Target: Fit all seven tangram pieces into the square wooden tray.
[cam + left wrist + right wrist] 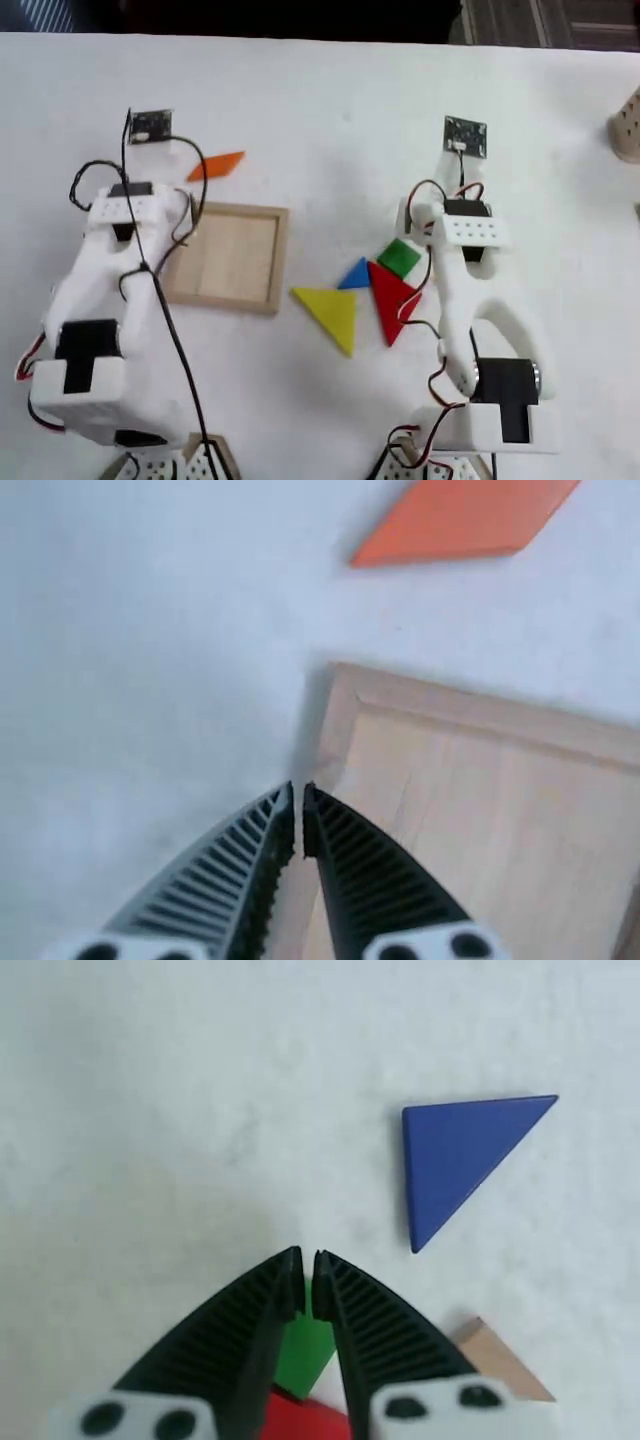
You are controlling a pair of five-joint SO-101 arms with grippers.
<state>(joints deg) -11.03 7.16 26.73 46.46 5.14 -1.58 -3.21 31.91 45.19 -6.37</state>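
Observation:
The square wooden tray (240,209) lies at centre left with bare wood inside. An orange parallelogram (218,165) lies just behind it. To the tray's right lie a yellow triangle (330,312), a small blue triangle (354,275), a green square (400,256) and a red triangle (390,295). My left gripper (298,795) is shut and empty, low over the tray's rim (340,720) near a corner, with the orange piece (460,515) beyond. My right gripper (305,1265) is shut and empty over the green square (305,1345), beside the blue triangle (460,1155) and a tan piece (495,1360).
A pale wooden object (625,125) stands at the table's right edge. Both arm bases and their cables sit along the front edge. The white table (330,100) stretches open behind the pieces.

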